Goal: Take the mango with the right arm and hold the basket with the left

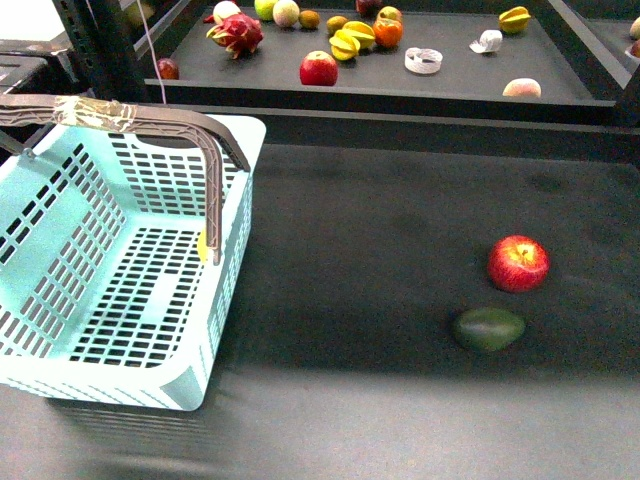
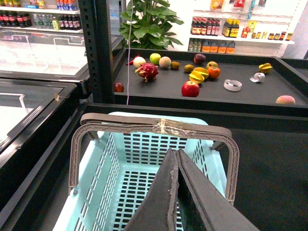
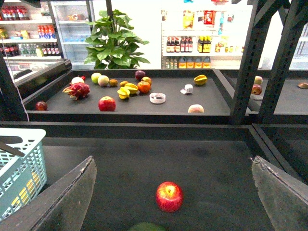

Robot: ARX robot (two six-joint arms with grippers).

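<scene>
The turquoise basket point(image 1: 60, 385) stands at the left of the dark table, its taped grey-brown handle point(image 1: 130, 118) raised. It also shows in the left wrist view point(image 2: 139, 149) and at the edge of the right wrist view point(image 3: 19, 163). My left gripper point(image 2: 174, 153) is shut and empty above the basket's inside, its tips short of the handle point(image 2: 159, 126). My right gripper point(image 3: 172, 163) is wide open and empty above the table. I see the mango. A small yellow patch point(image 1: 203, 245) shows at the basket's right wall; I cannot tell what it is. Neither arm shows in the front view.
A red apple point(image 1: 518, 263) and a dark green mango point(image 1: 489, 329) lie at the right of the table, the apple between my right fingers in the wrist view point(image 3: 169, 196). The back shelf point(image 1: 560, 70) holds several fruits, star fruits point(image 1: 352, 40) and a tape roll point(image 1: 423, 60).
</scene>
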